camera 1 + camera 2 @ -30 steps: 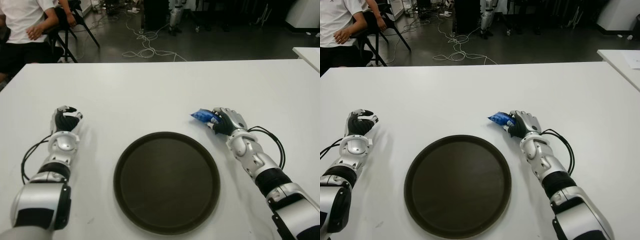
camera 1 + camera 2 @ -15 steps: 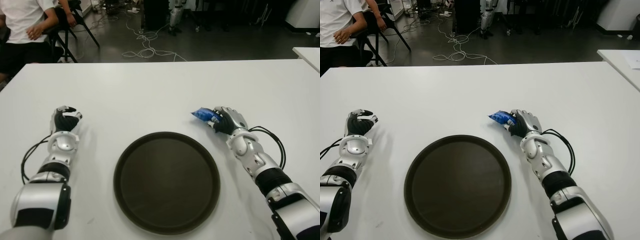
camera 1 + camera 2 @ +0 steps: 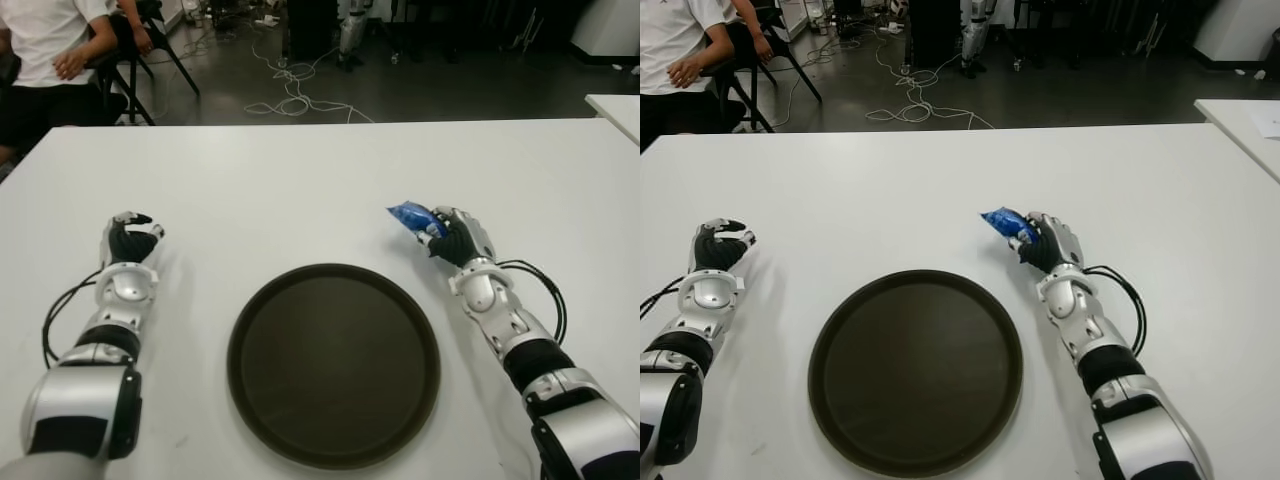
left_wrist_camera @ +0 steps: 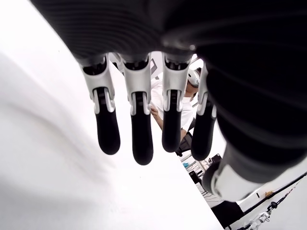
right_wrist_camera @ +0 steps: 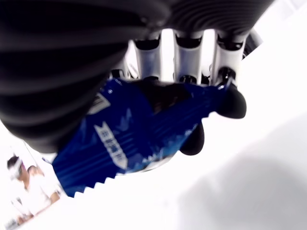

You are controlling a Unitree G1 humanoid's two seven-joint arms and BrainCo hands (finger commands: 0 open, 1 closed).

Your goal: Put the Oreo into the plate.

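Oreo packet (image 3: 409, 214), a small blue crinkled foil wrapper with white lettering and a serrated end, sits clamped in the right hand (image 3: 455, 238), beyond the far right edge of the round, dark brown, shallow-rimmed plate (image 3: 258, 310) and clear of its rim. In the right wrist view the wrapper (image 5: 129, 136) is pinned between the curled black-tipped fingers (image 5: 231, 101) and the palm, its toothed edge sticking out past the hand. In the eye views the packet shows at the left side of the hand, its free end pointing toward the plate's side; whether it touches the white tabletop (image 3: 320, 190) I cannot tell.

Nothing lies on the plate, which sits on the table between the two arms. The left hand (image 3: 128, 239) shows well to the left of the plate. Its wrist view shows four fingers (image 4: 135, 129) hanging side by side, loosely bent and holding nothing.

Beyond the far edge of the table from the plate, a person in a white shirt (image 3: 45, 40) sits on a chair, and loose cables (image 3: 290, 95) trail across the dark floor.
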